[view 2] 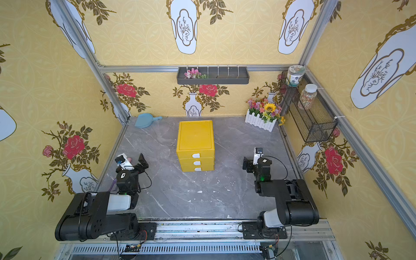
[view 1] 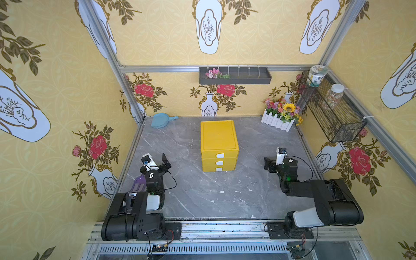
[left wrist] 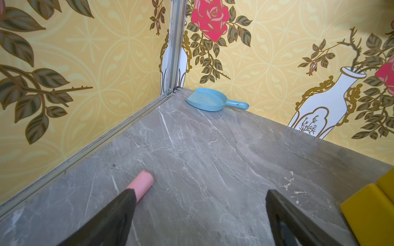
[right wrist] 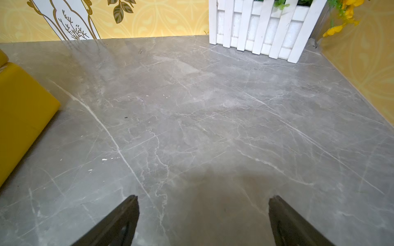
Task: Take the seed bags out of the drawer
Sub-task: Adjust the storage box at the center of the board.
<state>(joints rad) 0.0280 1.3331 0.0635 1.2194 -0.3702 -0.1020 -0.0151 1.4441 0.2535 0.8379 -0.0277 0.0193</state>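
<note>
On the worktop (view 1: 258, 191), the yellow drawer chest (view 1: 219, 144) sits with drawers shut, seed bags out of sight, while left jaws at its eight o'clock and right jaws at four gape empty.

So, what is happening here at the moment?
Nothing is being handled yet. The left pincer and the right pincer are both open and empty, one on each side of the yellow drawer unit that stands in the middle of the table. Its three drawers are all shut, so no seed bags are in view. Taking them out has not begun.
</note>
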